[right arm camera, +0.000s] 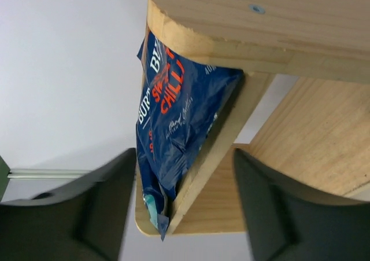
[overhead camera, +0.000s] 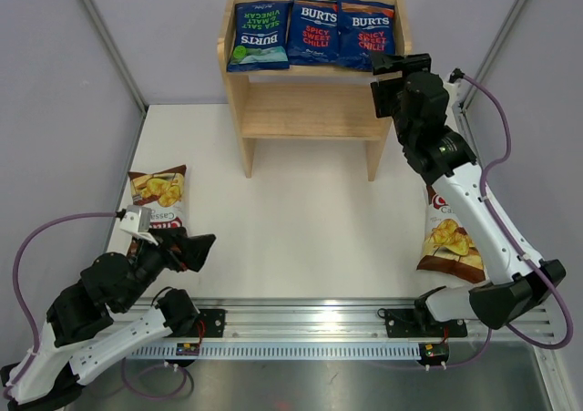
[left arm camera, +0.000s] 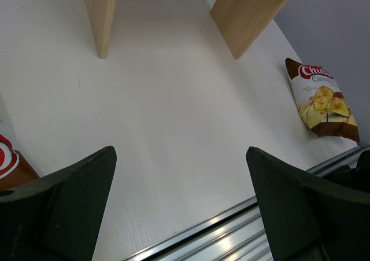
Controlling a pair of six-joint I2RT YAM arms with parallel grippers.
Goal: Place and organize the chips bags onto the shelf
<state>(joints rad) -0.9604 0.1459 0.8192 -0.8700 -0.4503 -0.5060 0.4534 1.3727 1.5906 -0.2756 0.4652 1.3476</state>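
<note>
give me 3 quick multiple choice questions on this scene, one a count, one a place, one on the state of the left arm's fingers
1. How many brown Chuba bags lie on the table?
A) one
B) two
C) three

2. Where do the three blue BURTS bags sit?
A) on the top tier of the shelf
B) on its lower tier
C) on the table

3. How do the left fingers stand?
A) shut on a brown bag
B) wide apart, holding nothing
C) shut on a blue bag

Answers:
1 B: one bag lies near each arm.
2 A: the top view shows all three in a row on the top tier, and the lower tier is bare.
3 B: the left wrist view shows only bare table between them.
</note>
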